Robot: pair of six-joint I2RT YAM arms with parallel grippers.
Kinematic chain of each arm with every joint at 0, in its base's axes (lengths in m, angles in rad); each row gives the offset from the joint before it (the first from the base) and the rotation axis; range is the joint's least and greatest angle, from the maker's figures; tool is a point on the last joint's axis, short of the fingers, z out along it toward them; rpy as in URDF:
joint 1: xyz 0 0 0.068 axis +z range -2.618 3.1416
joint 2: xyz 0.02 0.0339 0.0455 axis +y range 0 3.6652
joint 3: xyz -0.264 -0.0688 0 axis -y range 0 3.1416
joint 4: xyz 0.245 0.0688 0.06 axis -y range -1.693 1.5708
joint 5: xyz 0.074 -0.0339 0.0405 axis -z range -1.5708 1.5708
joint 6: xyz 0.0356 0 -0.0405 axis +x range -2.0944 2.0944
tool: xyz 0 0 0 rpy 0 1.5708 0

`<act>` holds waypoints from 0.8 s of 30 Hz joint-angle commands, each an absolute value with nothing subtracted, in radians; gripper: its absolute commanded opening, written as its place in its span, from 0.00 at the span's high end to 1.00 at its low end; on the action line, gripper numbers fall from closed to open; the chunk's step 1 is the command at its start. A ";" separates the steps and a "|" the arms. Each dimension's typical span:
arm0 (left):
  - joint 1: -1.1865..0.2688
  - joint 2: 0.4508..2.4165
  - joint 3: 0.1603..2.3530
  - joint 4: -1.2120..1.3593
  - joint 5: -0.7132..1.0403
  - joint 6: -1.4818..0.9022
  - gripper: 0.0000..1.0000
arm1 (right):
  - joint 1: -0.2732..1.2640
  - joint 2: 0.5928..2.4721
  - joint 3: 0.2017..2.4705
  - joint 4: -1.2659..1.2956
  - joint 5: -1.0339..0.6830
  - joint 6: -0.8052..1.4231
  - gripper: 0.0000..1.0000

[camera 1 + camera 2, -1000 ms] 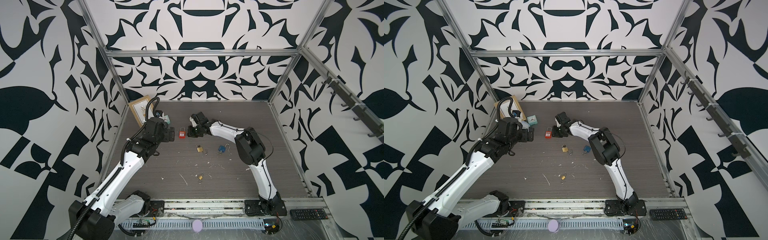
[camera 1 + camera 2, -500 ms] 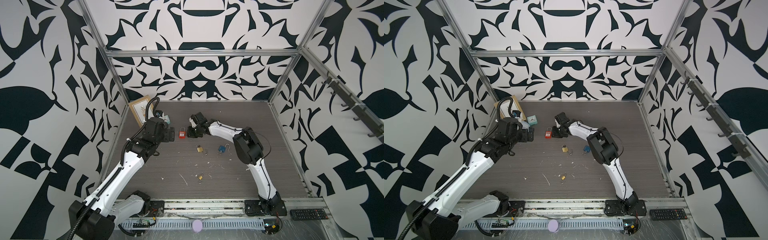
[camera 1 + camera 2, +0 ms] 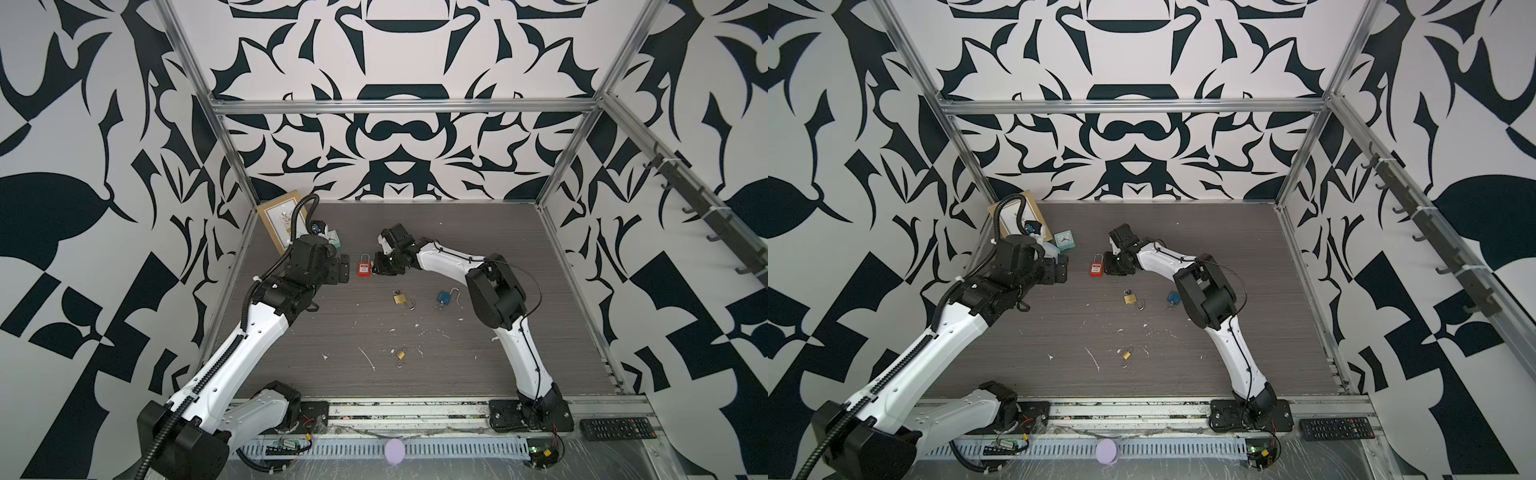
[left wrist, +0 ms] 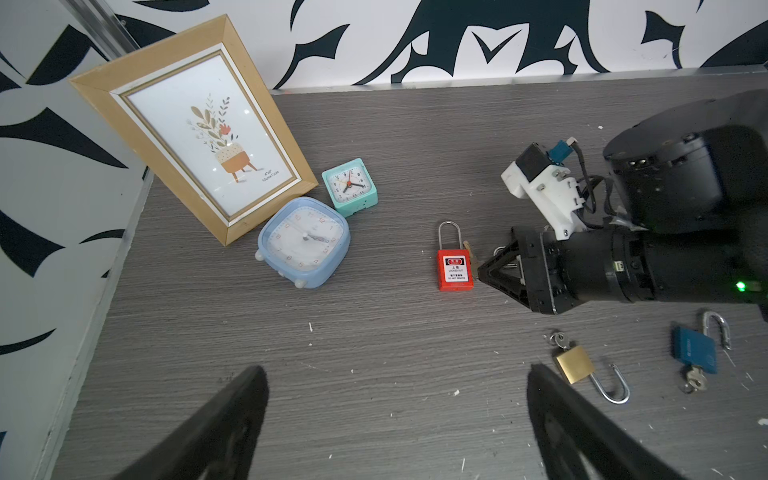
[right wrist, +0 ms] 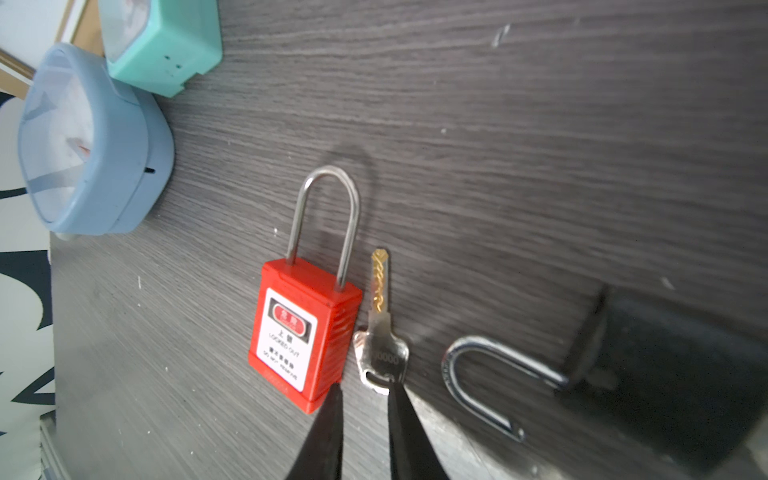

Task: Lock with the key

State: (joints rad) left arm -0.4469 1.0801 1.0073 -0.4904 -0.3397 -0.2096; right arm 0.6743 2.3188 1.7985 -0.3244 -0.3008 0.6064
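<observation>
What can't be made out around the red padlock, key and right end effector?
Keyhole of red padlock: in no view; the wrist views show only front and side.
Grip on key: in the right wrist view the right end effector has its fingers over the bow's end; held or not is unclear.
The key in both top views: too small.
Part of blue padlock: behind the right arm in a top view.

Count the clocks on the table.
2. A blue clock sits at the foot of the picture frame in the back-left corner. A smaller teal clock sits right beside it. The left arm partly covers that corner in both top views.
</observation>
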 commanded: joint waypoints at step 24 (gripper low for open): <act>-0.443 1.066 0.992 -0.473 -0.268 -0.355 0.01 | 0.558 2.098 1.795 -0.563 -0.318 0.128 0.26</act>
